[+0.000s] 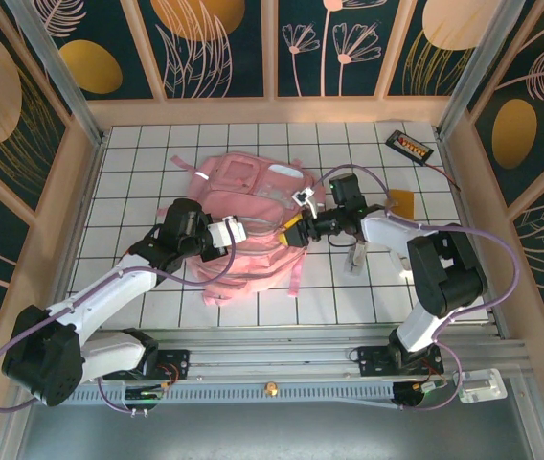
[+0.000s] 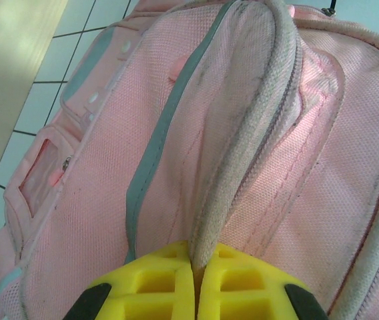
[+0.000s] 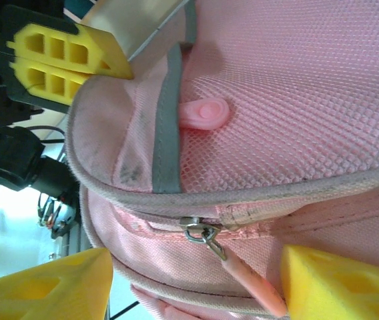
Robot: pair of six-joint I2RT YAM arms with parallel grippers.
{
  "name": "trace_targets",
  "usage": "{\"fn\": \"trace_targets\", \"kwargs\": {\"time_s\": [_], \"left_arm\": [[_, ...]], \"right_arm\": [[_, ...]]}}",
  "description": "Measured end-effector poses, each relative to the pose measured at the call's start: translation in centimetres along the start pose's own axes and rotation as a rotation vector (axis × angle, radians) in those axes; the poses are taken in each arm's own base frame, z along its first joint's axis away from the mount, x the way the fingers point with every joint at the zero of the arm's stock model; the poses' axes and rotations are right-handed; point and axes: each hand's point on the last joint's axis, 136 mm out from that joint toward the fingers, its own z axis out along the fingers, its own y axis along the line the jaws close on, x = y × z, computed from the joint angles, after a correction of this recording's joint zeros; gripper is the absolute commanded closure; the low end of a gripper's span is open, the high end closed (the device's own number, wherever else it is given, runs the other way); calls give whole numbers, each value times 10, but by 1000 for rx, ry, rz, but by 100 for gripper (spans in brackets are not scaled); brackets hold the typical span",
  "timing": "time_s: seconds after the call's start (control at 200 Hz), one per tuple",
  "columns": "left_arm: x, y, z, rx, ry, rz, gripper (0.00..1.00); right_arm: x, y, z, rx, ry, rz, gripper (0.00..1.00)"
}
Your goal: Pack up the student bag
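Pinching student bag (image 2: 76, 220) woven piping (image 2: 239, 160) w/ left pincer (image 2: 197, 283); right pincer (image 3: 196, 283) agape.

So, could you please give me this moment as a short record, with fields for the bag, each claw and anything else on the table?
Bag: large soft pink fabric backpack, lying on the white gridded table
Left claw: shut, pinching a raised zipper-edged fold of the backpack
Right claw: open, one yellow finger on either side of the pink zipper pull, not gripping it
Other item: small black box with an orange strip, at the table's far right corner
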Motion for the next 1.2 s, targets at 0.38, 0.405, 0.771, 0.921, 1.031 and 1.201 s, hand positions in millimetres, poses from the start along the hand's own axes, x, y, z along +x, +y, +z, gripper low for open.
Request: {"fn": "trace_targets", "kwargs": {"time_s": [0.38, 0.405, 0.771, 0.921, 1.031, 1.201], "left_arm": [[0, 0, 0, 0, 0, 0, 100], [0, 0, 0, 0, 0, 0, 100], [0, 0, 0, 0, 1, 0, 100], [0, 1, 0, -3, 2, 0, 100], [0, 1, 0, -3, 2, 0, 100], [0, 1, 0, -3, 2, 0, 100]], "right_arm": [[6, -16, 3, 132, 25, -33, 51], [6, -16, 3, 137, 25, -35, 51], [11, -21, -3, 207, 24, -44, 81], [12, -13, -7, 213, 19, -57, 90], [14, -5, -7, 207, 18, -68, 90], [15, 1, -4, 191, 7, -71, 72]]}}
